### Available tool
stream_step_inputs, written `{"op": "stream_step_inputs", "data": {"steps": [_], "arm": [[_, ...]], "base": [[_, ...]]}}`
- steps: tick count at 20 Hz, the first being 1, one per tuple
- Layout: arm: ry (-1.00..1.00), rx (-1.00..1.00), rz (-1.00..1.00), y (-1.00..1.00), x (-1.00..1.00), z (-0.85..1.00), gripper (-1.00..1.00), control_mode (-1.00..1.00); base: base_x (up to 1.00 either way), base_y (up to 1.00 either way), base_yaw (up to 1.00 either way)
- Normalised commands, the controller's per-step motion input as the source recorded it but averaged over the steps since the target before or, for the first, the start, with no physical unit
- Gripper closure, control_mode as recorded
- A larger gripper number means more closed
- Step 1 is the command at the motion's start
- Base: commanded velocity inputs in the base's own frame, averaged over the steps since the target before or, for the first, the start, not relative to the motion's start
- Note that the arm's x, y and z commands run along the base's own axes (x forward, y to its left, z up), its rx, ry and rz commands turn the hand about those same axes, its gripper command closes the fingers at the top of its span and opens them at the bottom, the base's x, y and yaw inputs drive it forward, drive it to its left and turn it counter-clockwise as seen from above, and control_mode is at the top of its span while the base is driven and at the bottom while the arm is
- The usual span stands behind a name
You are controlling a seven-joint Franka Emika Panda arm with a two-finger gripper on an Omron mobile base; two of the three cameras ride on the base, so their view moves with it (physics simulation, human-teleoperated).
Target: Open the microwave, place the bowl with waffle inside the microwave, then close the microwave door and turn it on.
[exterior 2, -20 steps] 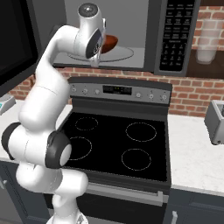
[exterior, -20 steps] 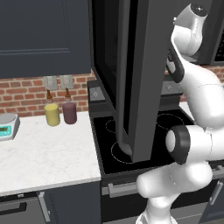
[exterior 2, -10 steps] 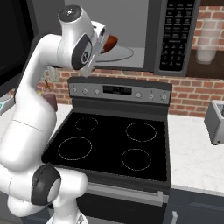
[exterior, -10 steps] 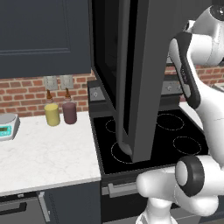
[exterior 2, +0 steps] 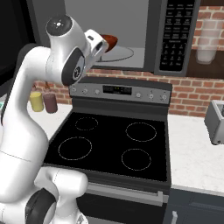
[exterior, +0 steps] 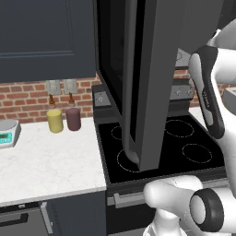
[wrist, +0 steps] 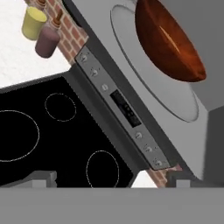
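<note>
The microwave (exterior 2: 175, 35) stands open above the stove, its pale inside in sight. The dark reddish-brown bowl (exterior 2: 110, 41) (wrist: 168, 41) sits on the round turntable plate (wrist: 162, 94) inside it; I cannot see the waffle from these angles. The microwave door (exterior: 156, 83) is swung wide out and hangs over the stove's left side. My gripper (wrist: 111, 178) is open, nothing between its fingertips (wrist: 41, 177), and is held just outside the microwave's mouth, to the left of the bowl and clear of it. The white hand (exterior 2: 95, 43) shows in front of the opening.
A black-topped stove (exterior 2: 109, 144) lies below the microwave. A yellow bottle (exterior: 55, 120) and a purple bottle (exterior: 73, 119) stand by the brick wall on the left counter, with a small scale (exterior: 7, 133) further left. A grey appliance (exterior 2: 216, 122) sits on the right counter.
The arm has swung and drawn the hand back a little from the bowl. The bowl stays on the turntable and the door stays open.
</note>
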Motion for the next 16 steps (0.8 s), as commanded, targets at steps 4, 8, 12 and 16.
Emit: {"op": "stream_step_inputs", "data": {"steps": [4,8,12,16], "arm": [[-0.1,0.21,-0.07,0.0,-0.18,-0.03,-1.0,-1.0],[-0.07,0.15,-0.06,0.01,-0.14,-0.14,-1.0,-1.0],[-0.05,0.11,-0.06,0.04,-0.28,-0.11,-1.0,-1.0],[0.0,0.1,-0.11,0.01,-0.89,0.0,-1.0,-1.0]], "base": [[0.0,0.0,0.0],[0.0,0.0,0.0],[0.0,0.0,0.0],[0.0,0.0,0.0]]}}
